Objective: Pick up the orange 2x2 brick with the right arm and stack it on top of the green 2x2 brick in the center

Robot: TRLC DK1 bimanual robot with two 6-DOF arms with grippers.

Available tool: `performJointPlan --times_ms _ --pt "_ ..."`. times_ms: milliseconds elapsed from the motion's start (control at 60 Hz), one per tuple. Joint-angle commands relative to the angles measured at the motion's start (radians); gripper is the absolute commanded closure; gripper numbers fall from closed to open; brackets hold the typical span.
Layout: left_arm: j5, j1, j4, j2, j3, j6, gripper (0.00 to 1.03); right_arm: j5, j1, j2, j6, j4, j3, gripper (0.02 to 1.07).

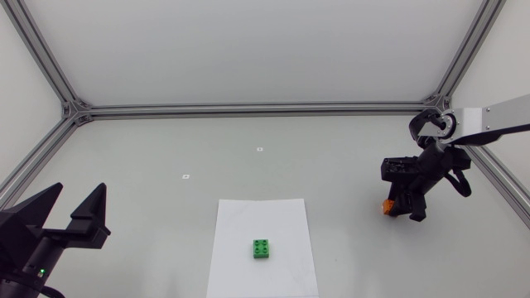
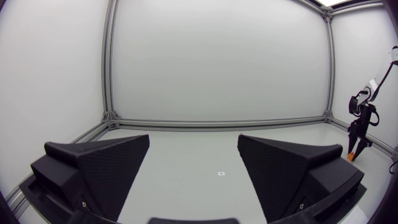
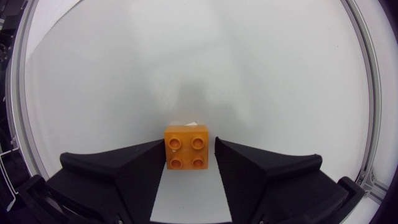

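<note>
The orange 2x2 brick (image 3: 186,146) lies studs up on the table between the fingers of my right gripper (image 3: 189,149). One finger looks to be against its side, and a thin gap shows at the other. In the head view that brick (image 1: 386,207) peeks out at the right gripper (image 1: 401,210), at the table's right side. The green 2x2 brick (image 1: 262,248) sits on a white sheet (image 1: 240,223) near the front middle, far from both grippers. My left gripper (image 1: 79,190) stands open at the front left, with nothing between its fingers (image 2: 99,165).
Two small white markers (image 1: 259,149) (image 1: 186,175) lie on the grey table behind the sheet. Aluminium frame rails (image 1: 248,108) run along the table's back and sides. From the left wrist view, the right arm (image 2: 359,134) stands far off at the table's edge.
</note>
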Motion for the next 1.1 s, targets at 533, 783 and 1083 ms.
performJointPlan --times_ms 533,783,1083 --pt "0.004 0.002 -0.013 -0.008 -0.041 0.013 0.04 -0.023 0.079 -0.215 -0.014 -0.143 0.011 1.01" --pt "0.004 0.002 -0.013 -0.008 -0.041 0.013 0.04 -0.014 0.298 -0.375 0.118 -0.192 -0.07 1.01" --pt "0.004 0.002 -0.015 -0.008 -0.041 0.013 0.04 0.011 0.63 -0.387 0.384 -0.181 -0.09 1.01"
